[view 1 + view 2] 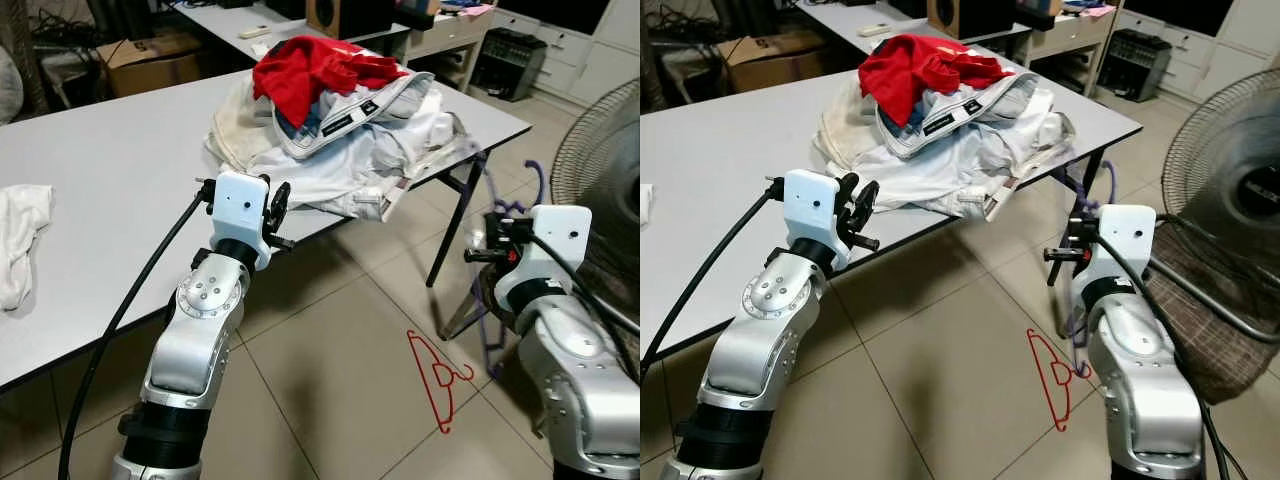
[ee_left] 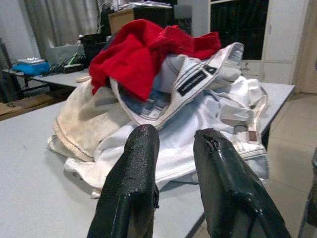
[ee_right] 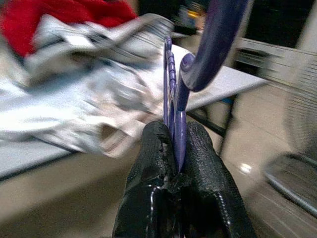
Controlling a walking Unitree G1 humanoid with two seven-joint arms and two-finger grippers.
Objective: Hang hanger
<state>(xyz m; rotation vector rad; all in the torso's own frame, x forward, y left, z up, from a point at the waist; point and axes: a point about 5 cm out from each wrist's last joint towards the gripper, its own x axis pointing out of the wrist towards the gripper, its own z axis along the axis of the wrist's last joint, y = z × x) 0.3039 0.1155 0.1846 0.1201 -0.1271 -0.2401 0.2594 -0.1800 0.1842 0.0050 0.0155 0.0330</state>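
The purple hanger (image 3: 174, 99) was clamped between the two black fingers of the right gripper (image 3: 176, 148), which were closed tight on its thin body, with the hook curving up above them. Seen from the head, that hanger hung in the air beside the right end of the surface (image 1: 120, 160), just past the surface's black leg (image 1: 455, 225) and above the tiled floor (image 1: 340, 340). A second hanger, a red hanger (image 1: 435, 380), lay flat on the floor just beside the right arm. The left gripper (image 2: 173, 163) was held at the front edge of the surface, its fingers parted a little and holding nothing, pointed toward the pile of clothes (image 1: 340, 130). That pile sat near the right end of the surface, with a red garment (image 1: 310, 70) on top of pale and white pieces. A white cloth (image 1: 20, 235) lay well apart at the left end. A fan (image 1: 600, 160) stood at the right, near the right arm.
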